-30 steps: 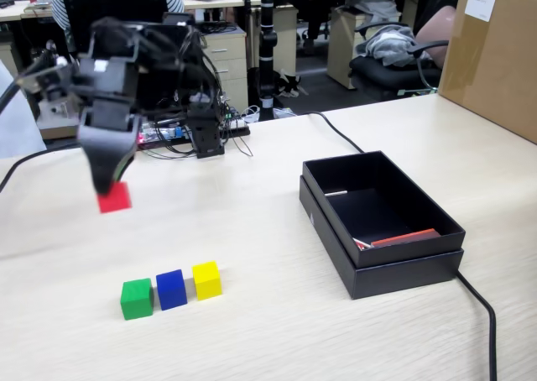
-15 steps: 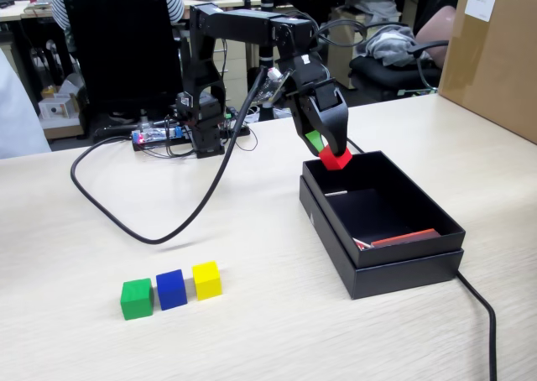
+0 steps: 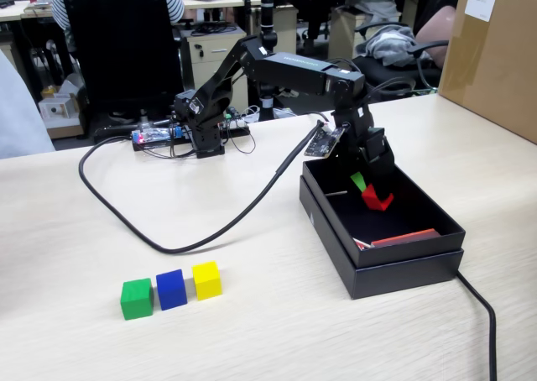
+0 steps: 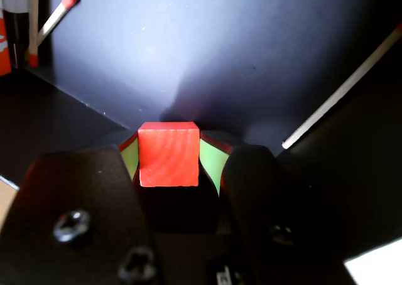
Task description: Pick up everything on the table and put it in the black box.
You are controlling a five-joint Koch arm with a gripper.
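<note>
Claw (image 3: 371, 192) clamps red cube (image 4: 168, 154) between green pads, low inside black box (image 3: 436, 220). Risk: cube sticks to a pad on release, or bounces out.

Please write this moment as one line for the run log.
gripper: shut on red cube | place: inside black box | on table: green, blue, yellow cubes

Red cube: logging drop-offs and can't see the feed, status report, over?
Gripper shut on red cube, inside black box, above its floor. Green cube, blue cube, yellow cube wait on table. Nothing blocking the drop.
</note>
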